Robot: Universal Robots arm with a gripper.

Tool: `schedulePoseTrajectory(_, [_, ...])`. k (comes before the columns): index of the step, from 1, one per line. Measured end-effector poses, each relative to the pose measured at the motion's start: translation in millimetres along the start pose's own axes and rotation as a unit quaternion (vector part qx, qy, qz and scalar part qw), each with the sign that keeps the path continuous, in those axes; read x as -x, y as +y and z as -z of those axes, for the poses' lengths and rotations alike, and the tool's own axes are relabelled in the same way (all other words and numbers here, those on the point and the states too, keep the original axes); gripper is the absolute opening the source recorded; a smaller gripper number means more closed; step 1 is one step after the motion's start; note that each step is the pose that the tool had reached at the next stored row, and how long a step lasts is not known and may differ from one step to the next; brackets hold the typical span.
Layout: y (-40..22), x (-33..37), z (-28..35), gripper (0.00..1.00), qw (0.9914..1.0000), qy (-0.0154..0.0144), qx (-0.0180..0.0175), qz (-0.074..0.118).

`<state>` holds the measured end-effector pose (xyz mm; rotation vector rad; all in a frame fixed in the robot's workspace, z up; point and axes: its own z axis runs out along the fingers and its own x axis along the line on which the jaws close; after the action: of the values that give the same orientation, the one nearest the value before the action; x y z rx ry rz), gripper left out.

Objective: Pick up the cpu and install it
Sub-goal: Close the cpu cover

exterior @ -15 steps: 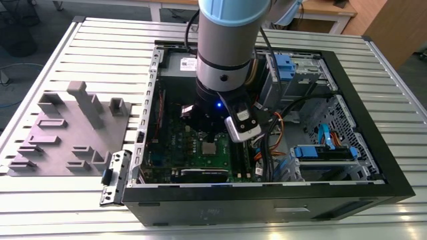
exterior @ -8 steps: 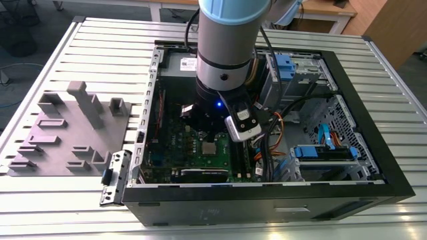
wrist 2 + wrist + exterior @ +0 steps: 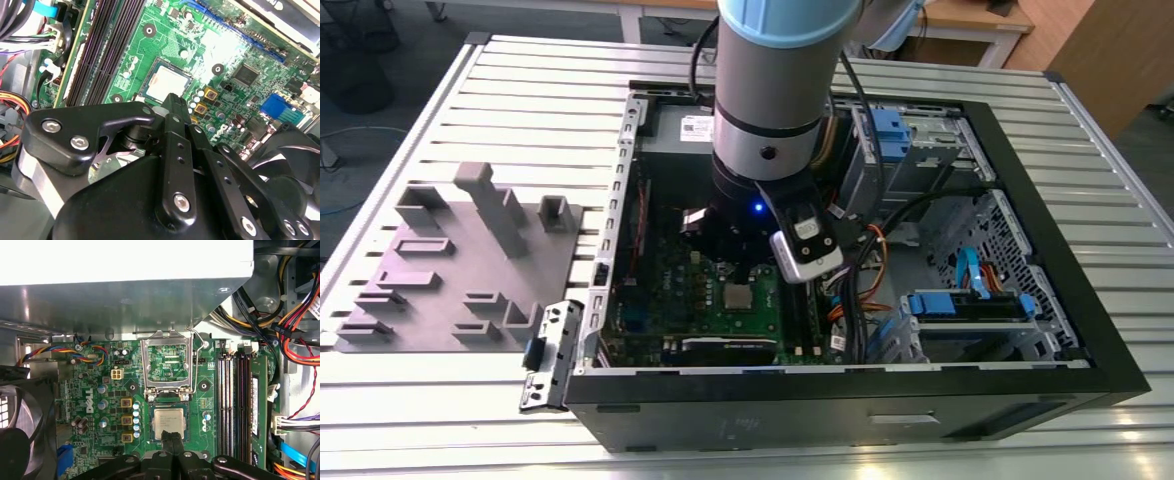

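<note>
The cpu point(image 3: 169, 422), a small silver-topped square, lies flat in its socket on the green motherboard point(image 3: 100, 390). It also shows in the second wrist view as the cpu point(image 3: 167, 83) and in the exterior view as the cpu point(image 3: 739, 296). My gripper point(image 3: 172, 439) hovers just above one edge of the chip, its two black fingers pressed together with nothing between them. In the second wrist view the gripper point(image 3: 170, 106) tip sits close over the chip's near edge. The socket's metal load plate point(image 3: 166, 362) stands flipped open beside the chip.
Memory slots point(image 3: 235, 400) run beside the socket, and bundles of coloured cables point(image 3: 295, 305) hang past them. A black fan point(image 3: 25, 430) sits on the other side. The case walls point(image 3: 1067, 200) ring the board. A grey tray point(image 3: 454, 270) with blocks lies at the exterior view's left.
</note>
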<state>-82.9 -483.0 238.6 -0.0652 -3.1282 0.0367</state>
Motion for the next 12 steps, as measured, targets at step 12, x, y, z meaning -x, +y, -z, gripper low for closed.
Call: schedulePoseTrajectory(12, [0.3, 7.8, 0.1, 0.11, 1.0, 0.0, 0.0, 0.0])
